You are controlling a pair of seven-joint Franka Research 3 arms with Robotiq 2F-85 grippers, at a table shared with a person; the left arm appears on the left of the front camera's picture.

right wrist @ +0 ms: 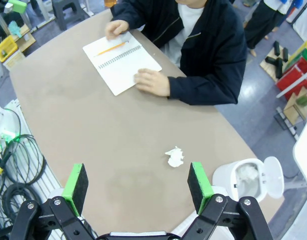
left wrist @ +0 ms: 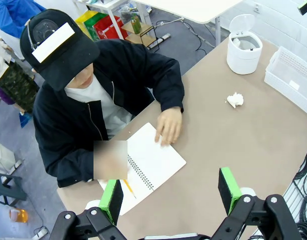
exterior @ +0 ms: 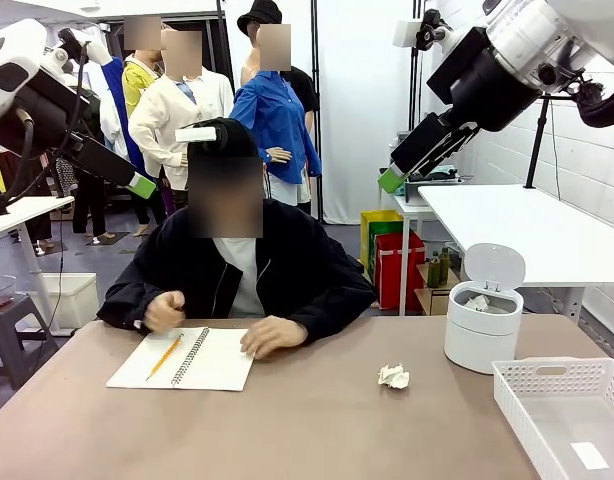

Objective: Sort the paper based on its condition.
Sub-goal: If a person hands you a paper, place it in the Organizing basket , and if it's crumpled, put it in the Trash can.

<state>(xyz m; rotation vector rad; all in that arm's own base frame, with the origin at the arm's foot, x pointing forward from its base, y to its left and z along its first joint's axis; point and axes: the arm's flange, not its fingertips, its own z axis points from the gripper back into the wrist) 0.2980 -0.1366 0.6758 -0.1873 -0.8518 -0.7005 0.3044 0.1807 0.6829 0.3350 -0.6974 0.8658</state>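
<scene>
Fingers [left wrist: 112, 200] spread on left gripper [left wrist: 169, 189] and right gripper [right wrist: 137, 177]; paper wad [exterior: 393, 376] white, crumpled.

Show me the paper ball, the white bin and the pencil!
paper ball [exterior: 393, 376]: front view, middle of the crumpled wad.
bin [exterior: 482, 342]: front view, its front wall.
pencil [exterior: 165, 356]: front view, middle of its shaft.
</scene>
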